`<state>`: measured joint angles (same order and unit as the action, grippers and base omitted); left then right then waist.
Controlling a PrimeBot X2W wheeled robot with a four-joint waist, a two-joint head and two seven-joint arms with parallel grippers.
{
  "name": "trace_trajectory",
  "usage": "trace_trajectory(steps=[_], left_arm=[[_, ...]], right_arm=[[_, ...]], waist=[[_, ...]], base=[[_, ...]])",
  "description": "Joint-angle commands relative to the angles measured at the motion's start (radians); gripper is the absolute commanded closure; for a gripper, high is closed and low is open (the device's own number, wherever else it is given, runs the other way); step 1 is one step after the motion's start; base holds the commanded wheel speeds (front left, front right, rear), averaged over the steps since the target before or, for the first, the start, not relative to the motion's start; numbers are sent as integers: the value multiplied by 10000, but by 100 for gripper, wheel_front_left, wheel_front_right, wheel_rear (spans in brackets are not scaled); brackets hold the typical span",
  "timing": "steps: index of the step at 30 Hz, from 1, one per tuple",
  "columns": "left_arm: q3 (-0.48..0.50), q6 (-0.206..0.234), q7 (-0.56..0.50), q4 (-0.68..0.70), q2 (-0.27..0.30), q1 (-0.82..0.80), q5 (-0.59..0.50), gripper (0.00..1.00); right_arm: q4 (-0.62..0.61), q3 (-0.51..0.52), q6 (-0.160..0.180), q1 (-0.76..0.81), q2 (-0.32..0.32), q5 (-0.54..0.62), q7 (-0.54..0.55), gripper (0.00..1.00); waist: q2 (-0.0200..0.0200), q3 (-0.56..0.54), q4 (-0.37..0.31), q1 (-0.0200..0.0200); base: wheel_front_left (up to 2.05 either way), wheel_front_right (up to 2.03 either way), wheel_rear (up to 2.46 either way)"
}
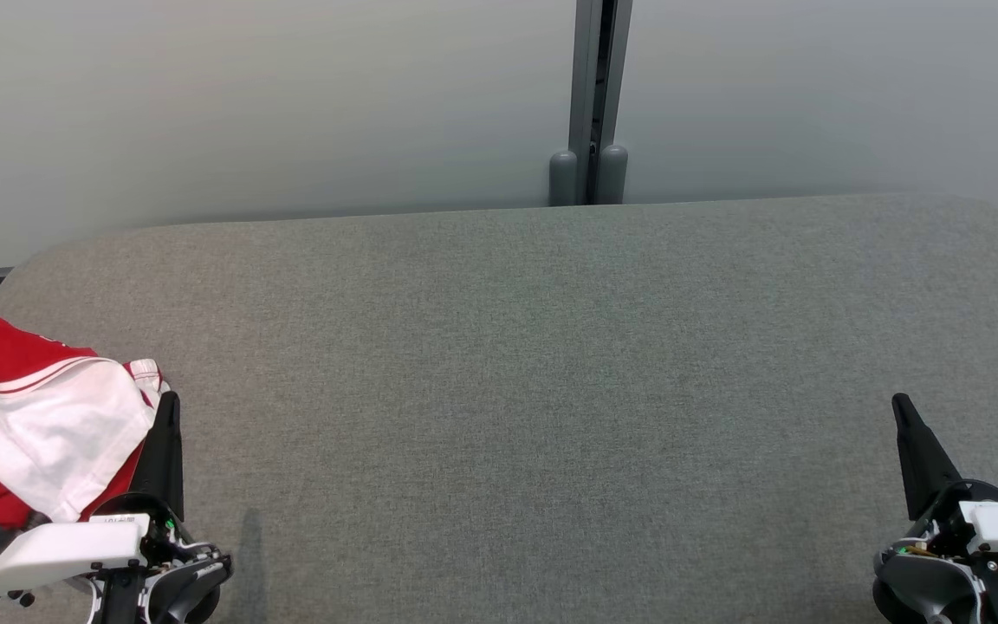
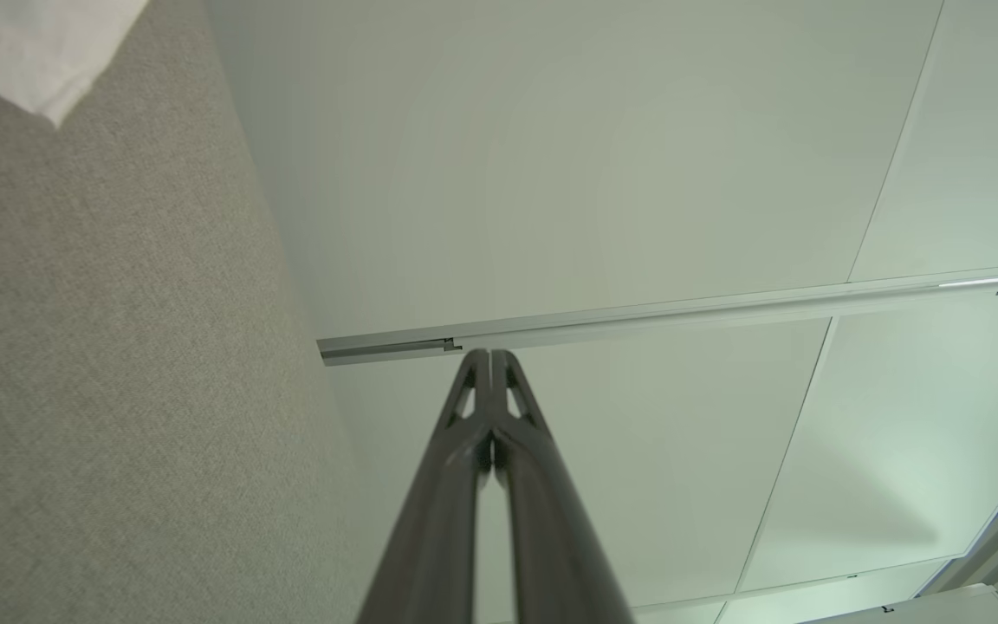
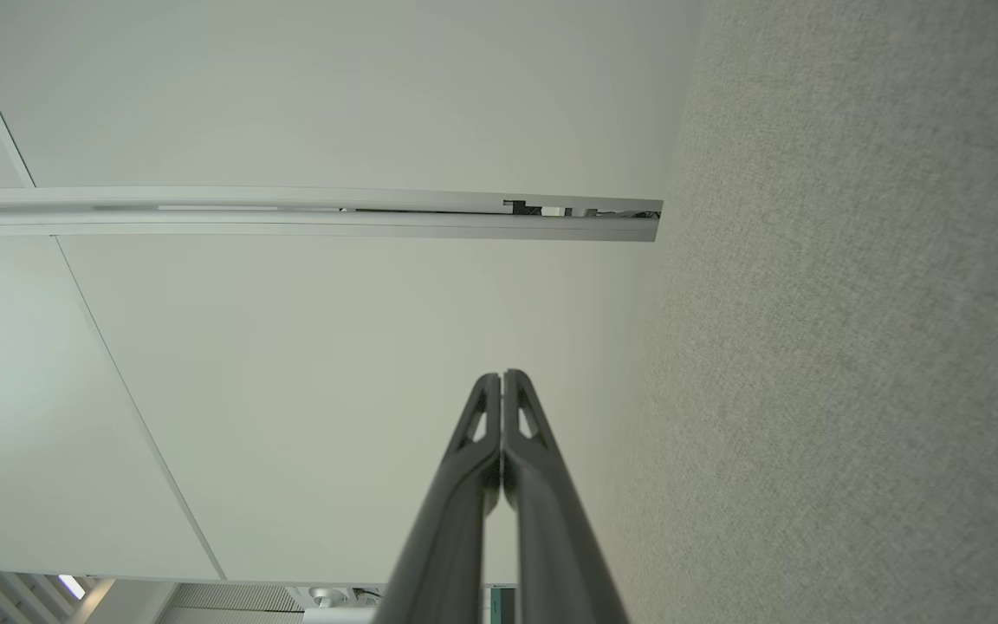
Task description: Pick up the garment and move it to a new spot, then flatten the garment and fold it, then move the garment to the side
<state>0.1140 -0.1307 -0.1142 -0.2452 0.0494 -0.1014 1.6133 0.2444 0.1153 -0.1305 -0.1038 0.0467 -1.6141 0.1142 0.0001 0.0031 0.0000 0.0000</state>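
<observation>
The garment (image 1: 22, 433), a red and white shirt, lies bunched at the near left of the table (image 1: 551, 364), just beside my left end effector (image 1: 171, 403), which is closed and empty. My right end effector (image 1: 900, 406) is closed too, well apart at the near right. The cloth looks light, soft and limp. I'd pinch a raised fold by its white sleeve and expect it to sag.

garment (image 1: 40, 425) cut by left edge, corner behind left hand (image 1: 170, 404)
</observation>
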Motion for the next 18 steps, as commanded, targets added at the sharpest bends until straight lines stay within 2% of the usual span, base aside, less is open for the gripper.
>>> trace_trajectory(steps=[1, 10, 11, 18], left_arm=[[27, -32, -25, -11, 28, -151, -17, 100], [26, -32, -24, -11, 28, -152, -16, 100], [25, -32, -23, -11, 28, -152, -16, 0], [-152, 11, 212, -94, -68, 186, 9, 0]], right_arm=[[22, 0, -4, -96, 45, 26, 25, 100], [22, -1, -4, -96, 45, 26, 25, 100], [22, -1, -4, -96, 45, 26, 25, 0], [38, -154, 9, 159, -85, -45, -146, 0]], waist=[[-1, 0, 0, 0], [-1, 0, 0, 0], [-1, 0, 0, 0], [-1, 6, 3, 0]], base=[[0, 0, 0], [0, 0, 0], [0, 0, 0], [0, 0, 0]])
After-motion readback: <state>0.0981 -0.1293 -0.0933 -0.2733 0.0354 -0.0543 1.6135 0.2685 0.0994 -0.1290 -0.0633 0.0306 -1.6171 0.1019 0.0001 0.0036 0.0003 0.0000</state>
